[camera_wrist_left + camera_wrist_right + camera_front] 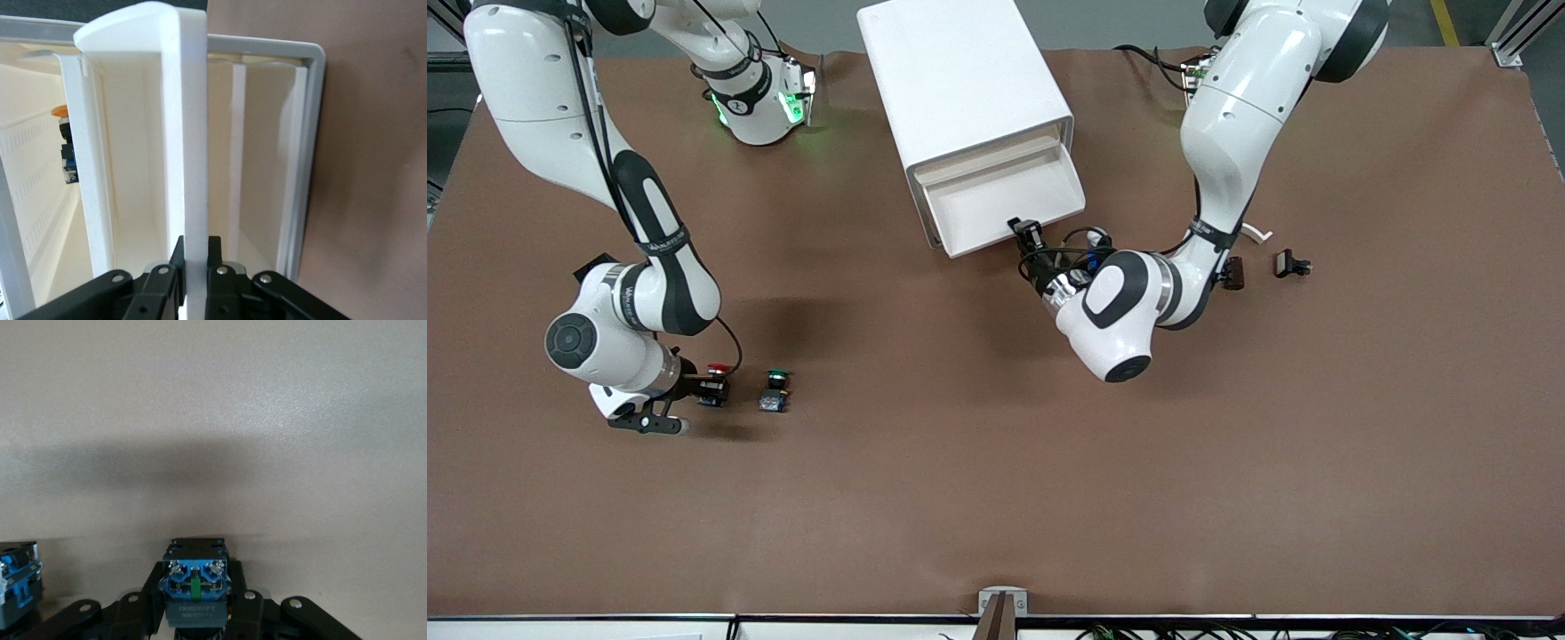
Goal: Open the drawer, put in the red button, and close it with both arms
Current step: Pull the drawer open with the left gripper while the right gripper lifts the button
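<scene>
The white cabinet (960, 89) stands at the back middle with its top drawer (1000, 200) pulled out. My left gripper (1028, 233) is shut on the drawer's front wall; in the left wrist view its fingers (175, 257) pinch the white wall (190, 133) from both sides, the gripper (195, 250) centred on it. My right gripper (710, 388) is shut on the red button (716, 370), low over the table toward the right arm's end. In the right wrist view the gripper (195, 590) clamps the button's blue base (195, 581); the red cap is hidden there.
A green-capped button (775, 389) stands on the table beside the red one; its base shows in the right wrist view (17, 583). Small black (1292, 264) and brown (1233, 272) parts lie toward the left arm's end. An orange-capped switch (63, 137) shows inside the cabinet.
</scene>
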